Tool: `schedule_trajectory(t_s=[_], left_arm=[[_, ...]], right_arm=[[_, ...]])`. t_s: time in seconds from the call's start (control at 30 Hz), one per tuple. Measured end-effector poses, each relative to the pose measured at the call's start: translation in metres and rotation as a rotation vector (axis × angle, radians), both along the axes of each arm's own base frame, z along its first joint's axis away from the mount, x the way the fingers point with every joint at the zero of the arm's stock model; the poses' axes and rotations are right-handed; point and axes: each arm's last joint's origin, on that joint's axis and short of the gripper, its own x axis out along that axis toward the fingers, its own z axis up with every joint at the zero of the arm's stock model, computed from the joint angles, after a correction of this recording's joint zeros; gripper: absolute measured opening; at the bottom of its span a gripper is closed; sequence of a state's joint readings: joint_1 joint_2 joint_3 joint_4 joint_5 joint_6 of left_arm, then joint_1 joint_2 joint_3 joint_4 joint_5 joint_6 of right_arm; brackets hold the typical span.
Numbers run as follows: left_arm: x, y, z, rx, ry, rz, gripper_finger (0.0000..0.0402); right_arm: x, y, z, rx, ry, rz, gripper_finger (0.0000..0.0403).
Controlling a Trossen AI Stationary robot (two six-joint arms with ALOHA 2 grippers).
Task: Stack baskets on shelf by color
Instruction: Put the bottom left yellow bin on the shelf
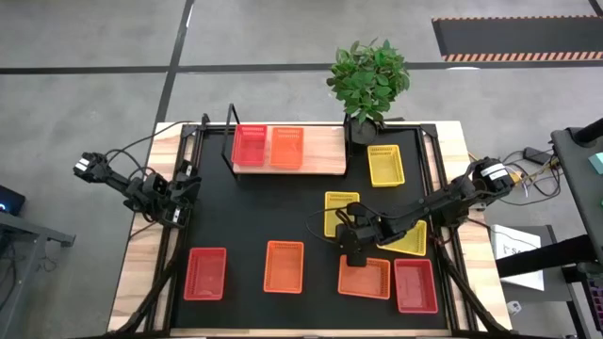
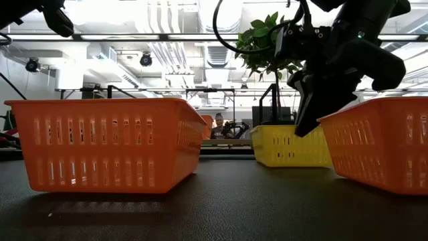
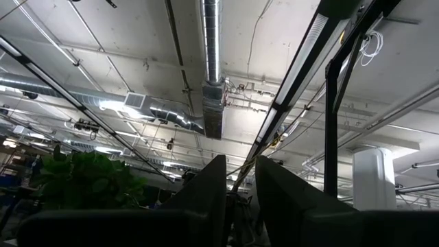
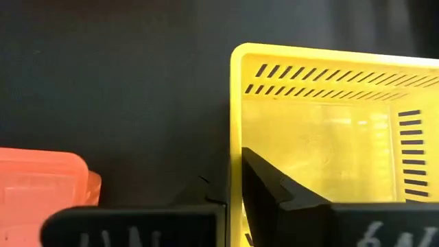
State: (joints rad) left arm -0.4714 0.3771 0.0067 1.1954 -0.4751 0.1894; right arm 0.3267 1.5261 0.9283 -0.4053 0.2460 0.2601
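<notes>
A yellow basket [image 1: 341, 209] stands on the black tabletop right of centre, and my right gripper [image 1: 347, 233] is shut on it at its near end. In the low view this gripper [image 2: 304, 124] comes down in front of the yellow basket [image 2: 287, 146]. The shelf [image 1: 316, 151] lies at the far edge, with a red basket [image 1: 249, 146] and an orange basket [image 1: 286, 147] side by side on it. My left gripper [image 1: 85, 167] waits off the table's left edge, pointing up at the ceiling. Its fingers [image 3: 209, 199] stand a narrow gap apart with nothing between them. My right gripper holds the yellow basket by its near short wall [image 4: 237, 137]. One finger [image 4: 274, 185] is inside the basket and the other is outside. The fingers slant down from the table's right side. The basket sits level with its bottom on the tabletop [image 2: 287, 165].
Loose baskets on the tabletop: yellow [image 1: 384, 164] at the far right, yellow [image 1: 407, 240] under my right arm, orange [image 1: 365, 277] and red [image 1: 415, 284] close by at the near right, orange [image 1: 284, 266] and red [image 1: 205, 273] at the near left. A potted plant [image 1: 367, 80] stands behind the shelf.
</notes>
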Motion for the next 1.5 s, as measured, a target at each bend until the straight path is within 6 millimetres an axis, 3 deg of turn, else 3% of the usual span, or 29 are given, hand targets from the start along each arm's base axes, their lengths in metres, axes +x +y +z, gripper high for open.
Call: schedule_trajectory(t_s=[0.23, 0.63, 0.87, 1.13, 1.5], left_arm=[[-0.003, 0.002, 0.002, -0.009, -0.027, 0.004, 0.0063], [-0.014, 0.007, 0.009, 0.034, -0.112, 0.103, 0.0063], [-0.014, 0.007, 0.009, 0.041, -0.11, 0.11, 0.0063], [-0.014, 0.007, 0.009, 0.041, -0.111, 0.11, 0.0063], [-0.014, 0.007, 0.009, 0.04, -0.111, 0.109, 0.0063]], right_arm=[[0.007, 0.003, 0.016, -0.006, -0.007, 0.026, 0.0013], [0.022, 0.019, 0.084, -0.069, -0.025, 0.074, 0.0012], [0.032, 0.016, 0.115, -0.145, -0.112, 0.111, 0.0011], [0.045, -0.023, 0.127, -0.307, -0.135, 0.032, 0.0011], [0.052, -0.096, 0.107, -0.373, -0.06, -0.002, 0.0011]])
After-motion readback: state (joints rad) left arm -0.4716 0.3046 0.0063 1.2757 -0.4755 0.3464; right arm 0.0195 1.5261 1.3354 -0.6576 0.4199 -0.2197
